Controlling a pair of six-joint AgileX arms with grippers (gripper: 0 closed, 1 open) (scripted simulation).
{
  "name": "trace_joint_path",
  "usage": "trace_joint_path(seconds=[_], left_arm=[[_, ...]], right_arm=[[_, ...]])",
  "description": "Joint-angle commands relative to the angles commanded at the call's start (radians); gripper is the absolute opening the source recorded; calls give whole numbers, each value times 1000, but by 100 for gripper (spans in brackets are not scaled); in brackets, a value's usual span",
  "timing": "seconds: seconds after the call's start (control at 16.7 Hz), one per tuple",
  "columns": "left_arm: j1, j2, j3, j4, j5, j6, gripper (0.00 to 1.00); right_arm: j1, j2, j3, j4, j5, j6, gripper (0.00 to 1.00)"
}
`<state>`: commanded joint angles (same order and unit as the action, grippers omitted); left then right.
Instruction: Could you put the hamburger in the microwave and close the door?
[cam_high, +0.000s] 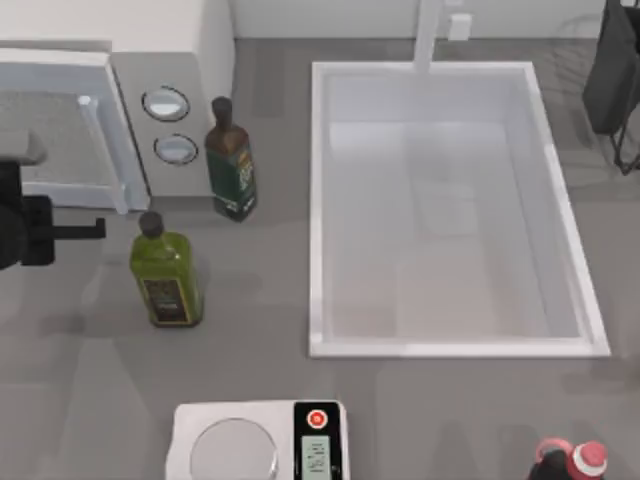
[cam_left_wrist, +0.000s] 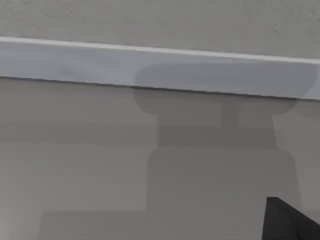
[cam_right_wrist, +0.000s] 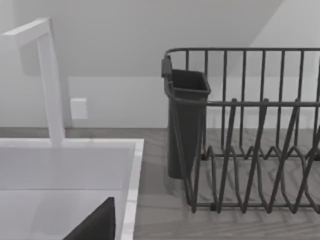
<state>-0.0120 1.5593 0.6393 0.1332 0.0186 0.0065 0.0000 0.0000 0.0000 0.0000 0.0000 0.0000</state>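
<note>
While the left end effector hovers at the table's far left edge, its fingers read as one thin dark bar, so I cannot tell whether they are spread or pressed together. Just behind it sits the microwave, its door shut, bar handle close above the fingertips. Right of the end effector stand two green bottles, then the white sink. Nearer the front lies a scale.

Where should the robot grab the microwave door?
The slim white bar handle on the white microwave's windowed door, beside the grey knob panel. It's a thin bar standing off the door, so pinch across it from the front, by the left gripper.
</note>
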Motion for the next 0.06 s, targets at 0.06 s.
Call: trace_joint_path(seconds=[0.06], left_arm=[[0,1,0,-1,1,0,0]], right_arm=[[0,0,0,0,0,0,100]])
